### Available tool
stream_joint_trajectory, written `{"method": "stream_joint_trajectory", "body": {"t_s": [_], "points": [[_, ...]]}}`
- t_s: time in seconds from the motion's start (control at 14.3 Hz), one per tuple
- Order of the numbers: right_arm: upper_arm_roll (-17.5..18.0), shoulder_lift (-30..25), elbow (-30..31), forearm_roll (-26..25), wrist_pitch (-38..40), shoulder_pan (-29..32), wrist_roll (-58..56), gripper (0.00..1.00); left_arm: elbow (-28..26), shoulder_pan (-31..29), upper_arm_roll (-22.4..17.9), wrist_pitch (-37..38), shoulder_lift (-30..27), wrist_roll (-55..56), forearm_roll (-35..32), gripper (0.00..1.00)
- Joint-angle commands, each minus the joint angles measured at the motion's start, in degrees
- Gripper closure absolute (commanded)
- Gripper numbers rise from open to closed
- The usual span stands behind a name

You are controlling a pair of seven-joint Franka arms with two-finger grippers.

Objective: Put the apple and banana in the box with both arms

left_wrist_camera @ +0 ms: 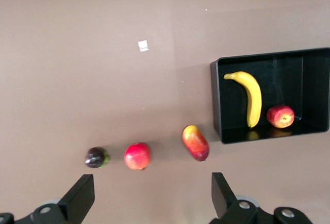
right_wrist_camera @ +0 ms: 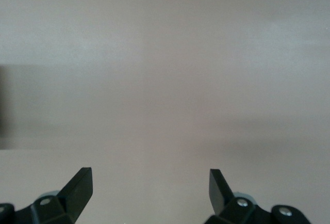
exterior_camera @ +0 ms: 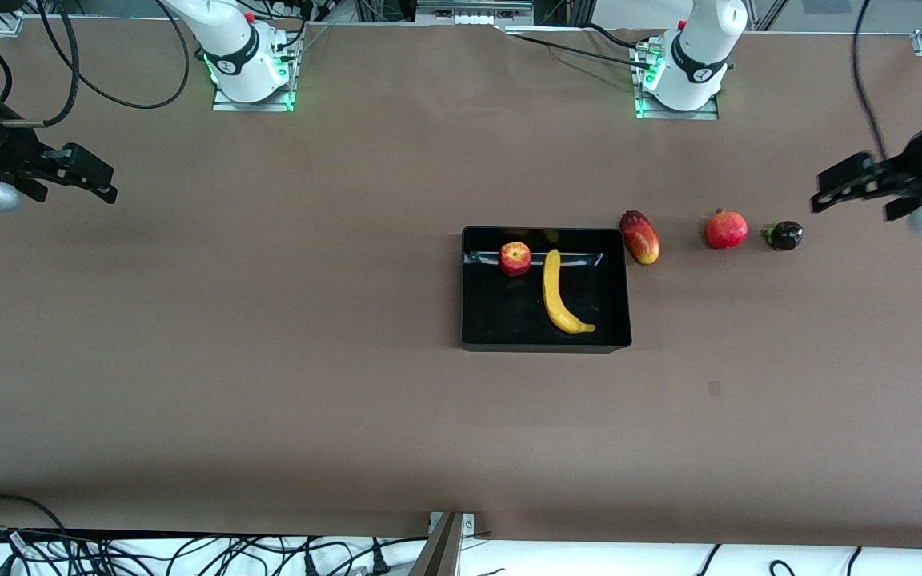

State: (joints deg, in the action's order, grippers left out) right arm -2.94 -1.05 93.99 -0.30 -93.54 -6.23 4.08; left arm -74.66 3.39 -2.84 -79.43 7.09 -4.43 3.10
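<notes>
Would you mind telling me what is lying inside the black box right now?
Inside the box lie the apple and, beside it, the banana, apart from each other. The floor under each fruit is covered; the rest shows only glossy black.

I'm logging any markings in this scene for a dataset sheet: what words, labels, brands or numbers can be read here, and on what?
No text can be read anywhere.
Black bands on the two arm bases: each has a small white mark, too small to read.
The apple, banana, box, the other fruits and the brown table: no label or print visible.
Small pale square patch on the table: blank.
</notes>
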Motion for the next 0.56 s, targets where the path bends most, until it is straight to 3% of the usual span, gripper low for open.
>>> {"method": "stream_joint_trajectory", "body": {"t_s": [0.0,0.21,0.49], "points": [[0.66,0.34,-1.00,-0.49,0.64,0.69,0.49,0.00,-7.25,0.22,0.20,0.14,-8.57,-1.64,-3.09,0.00],[0.66,0.34,-1.00,-0.49,0.64,0.69,0.49,0.00,-8.13,-0.14,1.00,3.04,-11.39,-0.94,-4.24,0.00],[0.66,0.34,-1.00,-0.49,0.64,0.69,0.49,0.00,-7.43,4.87,-1.99,2.79,-9.20,2.13,-3.71,0.00]]}}
